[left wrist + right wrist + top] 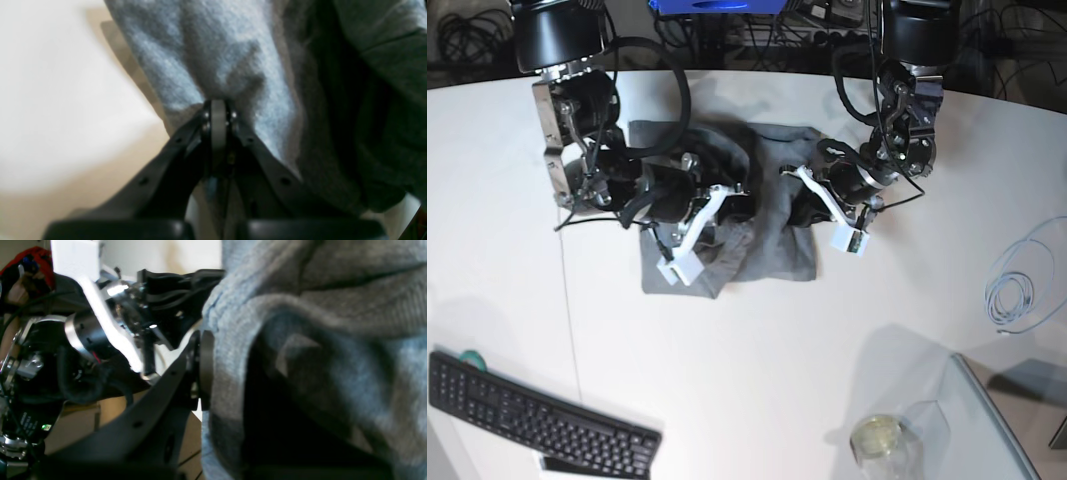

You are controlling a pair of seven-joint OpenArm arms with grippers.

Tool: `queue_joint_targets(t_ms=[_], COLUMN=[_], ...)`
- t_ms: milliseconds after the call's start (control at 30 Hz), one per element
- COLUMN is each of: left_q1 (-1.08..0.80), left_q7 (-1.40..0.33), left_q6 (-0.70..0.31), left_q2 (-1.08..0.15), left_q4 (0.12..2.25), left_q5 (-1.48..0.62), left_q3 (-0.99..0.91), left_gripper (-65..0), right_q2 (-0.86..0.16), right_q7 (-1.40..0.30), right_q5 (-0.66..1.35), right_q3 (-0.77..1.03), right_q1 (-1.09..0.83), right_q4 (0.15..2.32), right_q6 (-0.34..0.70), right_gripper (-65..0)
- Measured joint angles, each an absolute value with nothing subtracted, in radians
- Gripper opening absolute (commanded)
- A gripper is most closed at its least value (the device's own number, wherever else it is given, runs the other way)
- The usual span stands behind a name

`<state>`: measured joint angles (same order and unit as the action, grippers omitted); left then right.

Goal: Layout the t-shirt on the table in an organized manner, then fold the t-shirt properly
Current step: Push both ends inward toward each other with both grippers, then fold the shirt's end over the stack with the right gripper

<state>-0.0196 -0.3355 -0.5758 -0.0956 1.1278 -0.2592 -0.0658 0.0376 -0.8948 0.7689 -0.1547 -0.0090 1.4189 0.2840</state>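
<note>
The heather-grey t-shirt (pixel 772 250) lies bunched and partly folded in the middle of the white table (pixel 727 350). Both arms reach into its centre. In the left wrist view, my left gripper (pixel 218 105) is shut, with a gathered pleat of the t-shirt (pixel 227 60) pinched at its tips. In the base view this gripper (pixel 802 205) is on the shirt's right half. My right gripper (pixel 208 370) is shut on a fold of the t-shirt (pixel 317 340); the cloth drapes over and hides one finger. In the base view it (pixel 737 197) sits left of centre.
A black keyboard (pixel 537 425) lies at the front left. A clear glass panel (pixel 1002 430) and a glass cup (pixel 877 440) are at the front right. A coiled pale cable (pixel 1012 295) rests at the right, and dark cables run along the back edge.
</note>
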Motion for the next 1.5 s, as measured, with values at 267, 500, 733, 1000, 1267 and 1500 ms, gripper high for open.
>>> queue_joint_targets(t_ms=[267,500,733,1000,1267,1500], left_q1=[-0.019,-0.020,-0.023,-0.087,-0.075,-0.065], left_q7=[-0.366,-0.369,-0.370,-0.381,-0.380,-0.381], left_q6=[-0.576,-0.576,-0.576,-0.573,-0.576,-0.576], left_q2=[-0.098,-0.098,-0.101,-0.156,-0.145,-0.147], left_q4=[1.131,1.131,1.136,1.229,1.185,1.162], left_q5=[-0.260,-0.260,-0.260,-0.254,-0.257,-0.256], left_q3=[-0.071,-0.073,-0.077,-0.195,-0.191,-0.191], left_gripper=[-65.0,-65.0,-65.0,-65.0,-65.0,-65.0], right_q2=[0.036,0.038,0.038,0.039,0.052,0.054], right_q7=[-0.802,-0.765,-0.762,-0.764,-0.765,-0.759], right_q5=[0.767,0.770,0.770,0.774,0.766,0.777], right_q3=[-0.245,-0.275,-0.275,-0.275,-0.353,-0.376], right_q1=[0.056,0.081,0.083,0.084,0.085,0.100], right_q4=[1.301,1.221,1.217,1.216,1.218,1.218], right_q6=[0.283,0.283,0.283,0.283,0.278,0.200], right_gripper=[-63.5,-63.2,-62.7,-63.2,-63.3,-63.3])
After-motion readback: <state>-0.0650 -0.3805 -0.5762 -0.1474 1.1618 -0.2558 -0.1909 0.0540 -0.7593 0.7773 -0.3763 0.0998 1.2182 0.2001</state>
